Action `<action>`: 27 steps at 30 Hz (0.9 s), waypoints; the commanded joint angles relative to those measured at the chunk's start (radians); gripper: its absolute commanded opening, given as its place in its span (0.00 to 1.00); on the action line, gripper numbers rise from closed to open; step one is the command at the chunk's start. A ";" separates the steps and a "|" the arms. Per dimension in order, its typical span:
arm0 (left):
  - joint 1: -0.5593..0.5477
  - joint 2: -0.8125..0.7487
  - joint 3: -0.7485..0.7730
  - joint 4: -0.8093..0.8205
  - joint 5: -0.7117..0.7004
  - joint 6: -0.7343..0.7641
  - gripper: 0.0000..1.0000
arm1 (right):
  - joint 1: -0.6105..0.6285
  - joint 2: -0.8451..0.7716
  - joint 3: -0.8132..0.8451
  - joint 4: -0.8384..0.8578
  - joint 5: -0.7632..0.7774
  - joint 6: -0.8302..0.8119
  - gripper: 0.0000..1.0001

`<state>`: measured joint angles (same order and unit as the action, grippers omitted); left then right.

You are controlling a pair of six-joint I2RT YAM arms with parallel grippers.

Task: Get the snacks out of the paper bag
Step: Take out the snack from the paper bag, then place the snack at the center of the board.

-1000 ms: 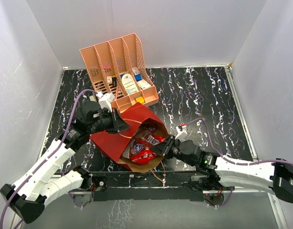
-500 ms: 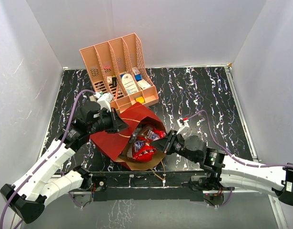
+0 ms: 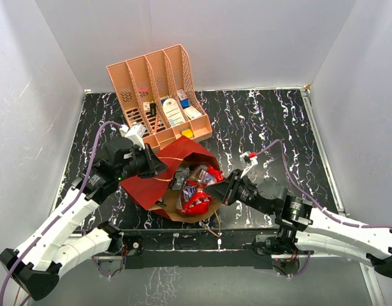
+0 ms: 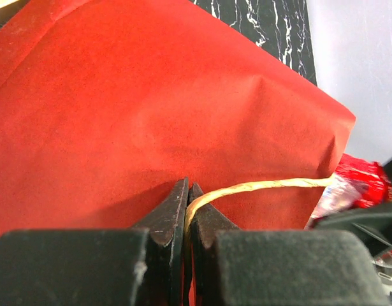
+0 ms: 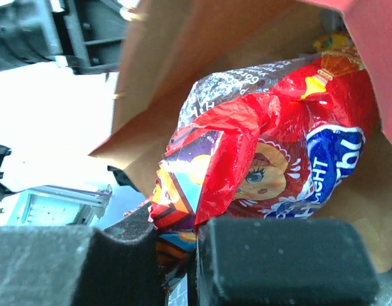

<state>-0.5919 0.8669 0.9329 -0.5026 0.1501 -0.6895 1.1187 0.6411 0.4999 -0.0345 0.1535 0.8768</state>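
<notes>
The snacks all lie within the mouth of the paper bag, which rests on its side toward the near edge of the table; none is out. The right gripper is clenched on the shiny red bag and the left gripper pinches the cord handle. Removal is judged barely begun.

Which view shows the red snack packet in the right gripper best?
Right wrist: the red packet fills the frame, its corner pinched in the right gripper. The top shows it small in the paper bag; the left wrist catches only a red crinkled edge, perhaps its.
</notes>
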 commanded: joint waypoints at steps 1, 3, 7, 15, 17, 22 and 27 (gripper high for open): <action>0.004 -0.029 0.019 -0.037 -0.063 -0.016 0.00 | -0.003 -0.073 0.158 0.201 -0.045 -0.119 0.07; 0.004 -0.032 0.017 -0.040 -0.069 -0.018 0.00 | -0.002 -0.082 0.195 0.177 -0.055 -0.157 0.07; 0.003 -0.031 0.014 -0.042 -0.067 -0.020 0.00 | -0.003 -0.092 0.281 0.129 -0.063 -0.238 0.07; 0.003 -0.027 0.012 -0.038 -0.059 -0.021 0.00 | -0.002 -0.102 0.459 0.009 0.065 -0.441 0.07; 0.004 -0.029 0.012 -0.038 -0.060 -0.021 0.00 | -0.002 -0.104 0.487 -0.006 0.108 -0.471 0.07; 0.004 -0.032 0.019 -0.046 -0.064 -0.021 0.00 | -0.002 -0.111 0.512 -0.013 0.156 -0.515 0.07; 0.004 -0.026 0.031 -0.051 -0.064 -0.013 0.00 | -0.002 -0.126 0.514 -0.073 0.321 -0.505 0.07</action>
<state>-0.5919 0.8505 0.9329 -0.5278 0.1074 -0.7105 1.1168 0.5480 0.9295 -0.2340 0.3202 0.3931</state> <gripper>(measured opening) 0.007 0.109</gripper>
